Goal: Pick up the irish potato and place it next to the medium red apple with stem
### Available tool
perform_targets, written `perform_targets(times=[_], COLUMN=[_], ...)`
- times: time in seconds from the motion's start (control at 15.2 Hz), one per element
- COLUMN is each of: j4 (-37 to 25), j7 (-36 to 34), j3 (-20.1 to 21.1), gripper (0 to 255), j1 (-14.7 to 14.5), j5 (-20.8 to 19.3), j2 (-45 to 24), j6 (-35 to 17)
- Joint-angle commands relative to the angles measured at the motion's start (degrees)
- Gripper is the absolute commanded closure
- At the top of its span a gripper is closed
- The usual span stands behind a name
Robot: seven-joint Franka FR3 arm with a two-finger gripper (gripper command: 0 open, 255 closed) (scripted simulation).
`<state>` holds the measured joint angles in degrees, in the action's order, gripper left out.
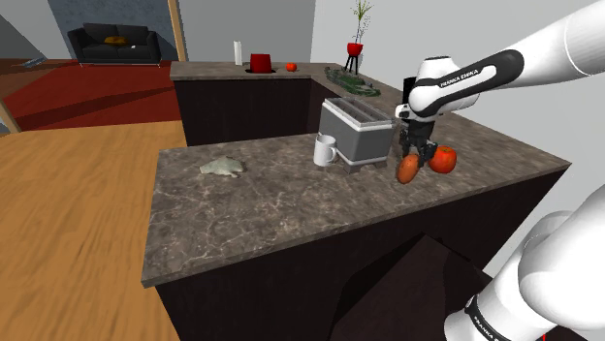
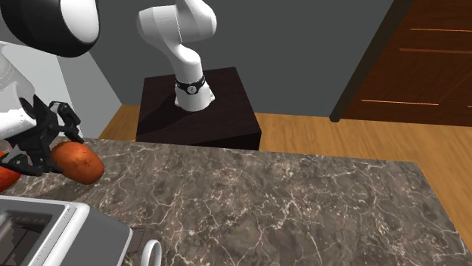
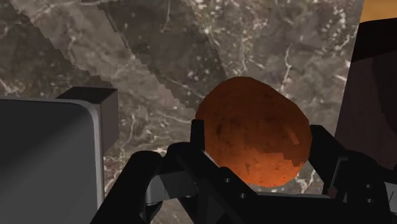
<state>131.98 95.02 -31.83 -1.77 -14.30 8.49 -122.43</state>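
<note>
Most looks done; the gripper (image 1: 415, 155) clasps the potato (image 1: 408, 171) just beside the red apple (image 1: 444, 160); setting down and release remain.

The white arm (image 1: 475, 77) reaches in from the shoulder view's right over a dark marbled counter (image 1: 291, 208). Its black gripper (image 1: 414, 157) clasps a reddish-brown potato (image 1: 408, 171) just beside a red apple (image 1: 444, 160) (the two look to be touching, or nearly so). Toward the view's left of them stand a grey toaster (image 1: 354, 131) and, just beside it, a white mug (image 1: 325, 151); farther left, well apart, lies a pale crumpled lump (image 1: 222, 168).
</note>
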Motion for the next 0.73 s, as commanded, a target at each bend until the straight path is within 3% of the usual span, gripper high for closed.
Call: perform_targets(times=[0.0, 0.33, 0.66], j4=[1.12, 2.92, 2.91], j7=[0.06, 0.48, 0.48], j3=[-0.21, -0.71, -0.72], gripper=[255, 255, 255], j1=[-0.08, -0.11, -0.11], j5=[0.42, 1.33, 1.33], j2=[-1.36, -3.94, -3.94], j6=[-1.84, -6.01, -6.01])
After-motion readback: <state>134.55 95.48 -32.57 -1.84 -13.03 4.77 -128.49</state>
